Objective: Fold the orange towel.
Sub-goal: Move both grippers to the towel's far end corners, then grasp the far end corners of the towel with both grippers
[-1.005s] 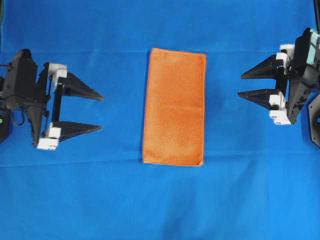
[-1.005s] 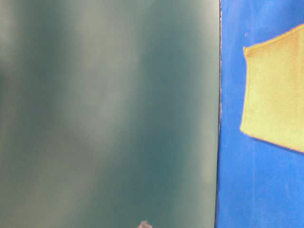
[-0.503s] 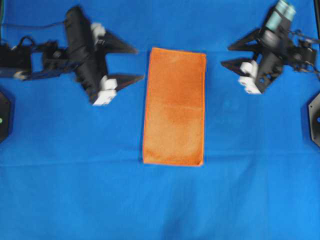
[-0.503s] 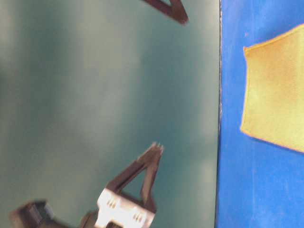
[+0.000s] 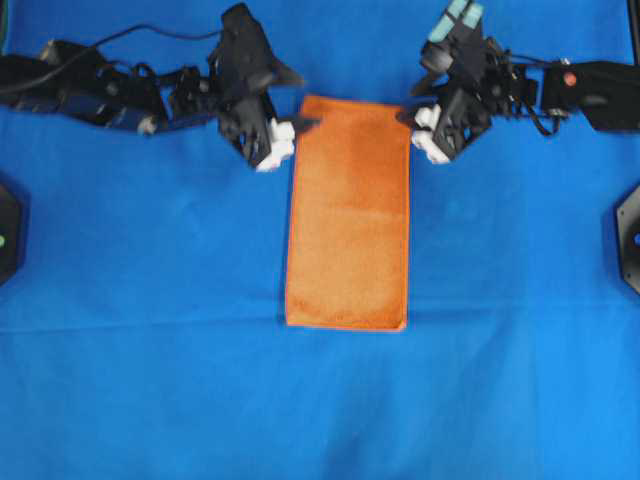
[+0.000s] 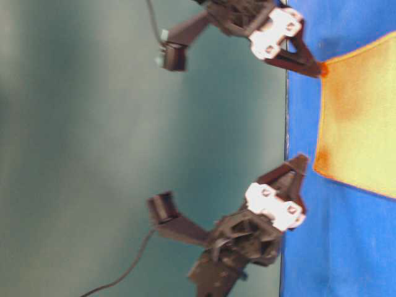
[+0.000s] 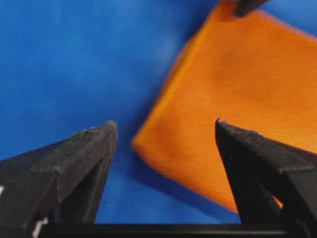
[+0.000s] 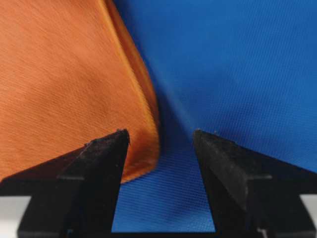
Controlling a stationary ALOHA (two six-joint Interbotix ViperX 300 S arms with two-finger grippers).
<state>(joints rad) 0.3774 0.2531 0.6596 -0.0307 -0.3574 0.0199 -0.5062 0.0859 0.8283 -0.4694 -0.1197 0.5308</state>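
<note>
Item one: we record the orange towel [image 5: 348, 212], lying flat as a tall narrow rectangle at the centre of the overhead frame, its long sides running top to bottom, a thin hem visible along the edges. In the table-level view it shows at the right edge, washed to yellow.

Surface: we find a blue table cloth [image 5: 150, 380] covering the whole table, smooth but for a faint horizontal crease across the lower half. A dull grey-green backdrop [image 6: 80, 148] fills the left of the table-level frame; we cannot make out more of the room.

Left gripper [image 5: 296, 103]: we see it at the towel's upper left corner, jaws spread wide and holding nothing. In its wrist view the corner lies between the two fingertips [image 7: 106, 130]; whether a tip touches the cloth we cannot tell.

Right gripper [image 5: 407, 102]: it sits at the towel's upper right corner, jaws likewise wide apart and empty. In its wrist view the fingers [image 8: 116, 141] straddle the towel's edge, one above orange, one above blue.
</note>
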